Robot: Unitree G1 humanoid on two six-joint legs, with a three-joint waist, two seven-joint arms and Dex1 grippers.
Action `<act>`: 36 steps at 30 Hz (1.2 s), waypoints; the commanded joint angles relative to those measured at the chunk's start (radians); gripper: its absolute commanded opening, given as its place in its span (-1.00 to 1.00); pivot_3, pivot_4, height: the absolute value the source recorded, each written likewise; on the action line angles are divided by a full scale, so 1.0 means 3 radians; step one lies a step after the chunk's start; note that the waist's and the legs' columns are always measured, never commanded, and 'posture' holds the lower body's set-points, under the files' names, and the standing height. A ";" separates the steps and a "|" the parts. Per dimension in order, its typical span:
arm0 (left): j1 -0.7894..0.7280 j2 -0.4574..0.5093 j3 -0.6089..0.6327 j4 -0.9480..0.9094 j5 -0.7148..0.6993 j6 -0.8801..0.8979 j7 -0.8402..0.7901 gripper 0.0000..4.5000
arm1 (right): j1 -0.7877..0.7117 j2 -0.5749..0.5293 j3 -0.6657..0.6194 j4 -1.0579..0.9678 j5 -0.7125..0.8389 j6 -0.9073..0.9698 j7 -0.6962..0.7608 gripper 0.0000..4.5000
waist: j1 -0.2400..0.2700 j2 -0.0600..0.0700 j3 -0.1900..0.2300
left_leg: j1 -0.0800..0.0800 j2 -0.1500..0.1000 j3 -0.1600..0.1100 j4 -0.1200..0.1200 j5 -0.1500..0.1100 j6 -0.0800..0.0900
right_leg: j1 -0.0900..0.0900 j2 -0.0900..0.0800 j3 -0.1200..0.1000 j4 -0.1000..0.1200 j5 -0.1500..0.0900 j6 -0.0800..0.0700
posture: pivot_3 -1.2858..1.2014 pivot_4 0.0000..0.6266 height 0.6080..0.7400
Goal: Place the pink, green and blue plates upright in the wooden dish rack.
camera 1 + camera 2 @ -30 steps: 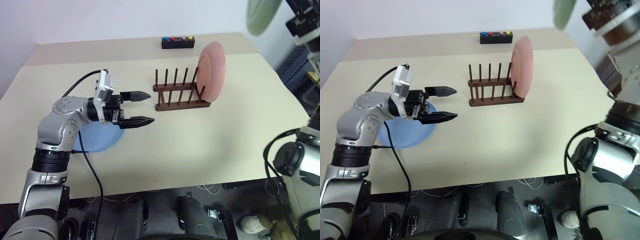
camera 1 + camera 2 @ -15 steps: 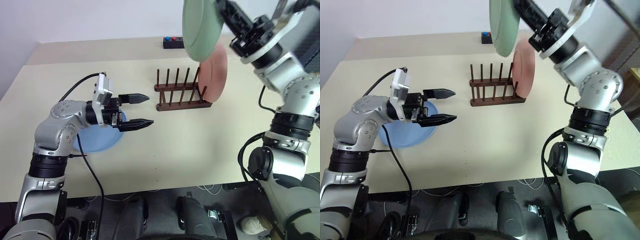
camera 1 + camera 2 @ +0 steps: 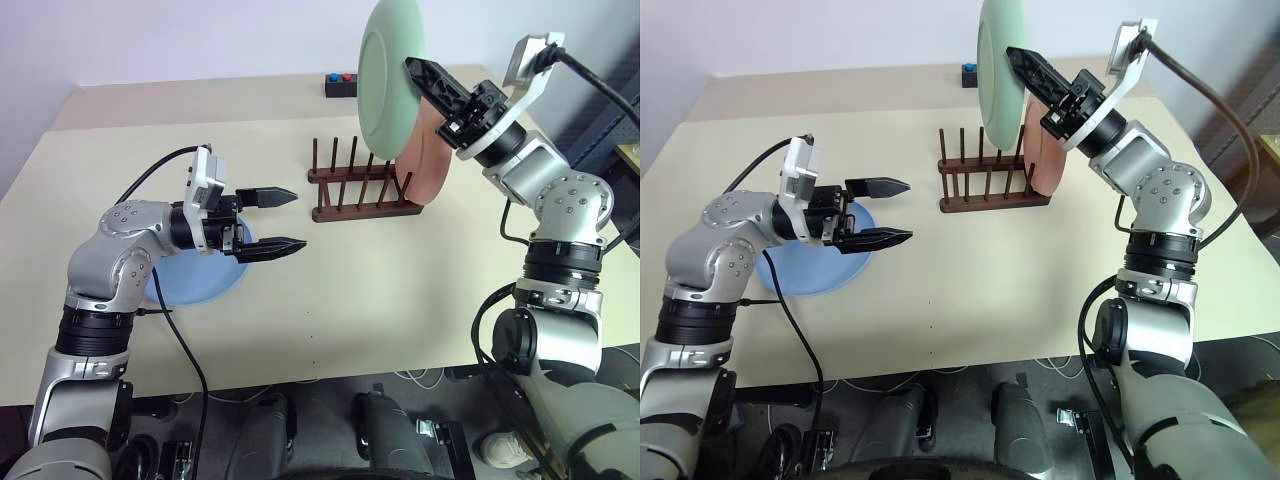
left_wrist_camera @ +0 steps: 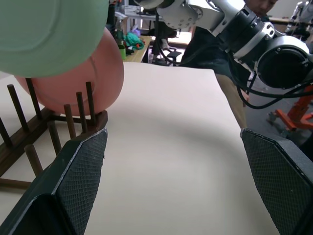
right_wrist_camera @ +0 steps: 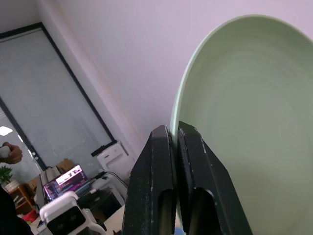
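Overhead, right hand (image 3: 418,68) pinches round pale-green plate (image 3: 385,60) upright.

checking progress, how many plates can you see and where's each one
3: the pink plate stands upright at the wooden dish rack's end, the green plate is held above it by the right gripper, the blue plate lies flat on the table.

A small black button box (image 3: 341,84) sits at the beige table's (image 3: 400,290) far edge.

You've got a pale green plate (image 3: 385,55), a salmon-pink plate (image 3: 432,160) and a light blue plate (image 3: 195,278). Your rack (image 3: 362,190) is dark reddish-brown wood, the counter (image 3: 380,290) plain cream, both tools' fingers (image 3: 265,194) black.
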 commanded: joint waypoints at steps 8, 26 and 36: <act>0.0001 0.0029 0.0092 -0.0116 -0.0068 -0.0014 0.0008 1.00 | 0.0078 0.0059 -0.0018 0.0122 -0.0145 -0.0178 0.0098 -0.99 | -0.0001 0.0000 0.0000 | 0.0000 0.0000 0.0000 0.0000 0.0000 0.0000 | 0.0000 0.0000 0.0000 0.0000 0.0000 0.0000 | 0.03 -0.52 1.00; 0.0023 0.0054 0.0097 -0.0116 -0.0057 -0.0022 0.0009 1.00 | 0.0136 0.0088 0.0062 0.0358 -0.0459 -0.0301 0.0174 -0.99 | 0.0002 0.0000 0.0000 | 0.0000 0.0000 0.0000 0.0000 0.0000 0.0000 | 0.0000 0.0000 0.0000 -0.0001 0.0000 0.0000 | 0.03 -0.52 1.00; -0.0022 0.0029 0.0081 -0.0084 -0.0061 -0.0022 -0.0002 1.00 | 0.0156 0.0069 0.0077 0.0252 -0.0469 -0.0281 0.0200 0.91 | -0.0003 0.0000 0.0000 | 0.0000 0.0000 0.0000 0.0000 0.0000 0.0000 | 0.0000 0.0000 0.0000 0.0000 0.0000 0.0000 | 0.03 -0.52 1.00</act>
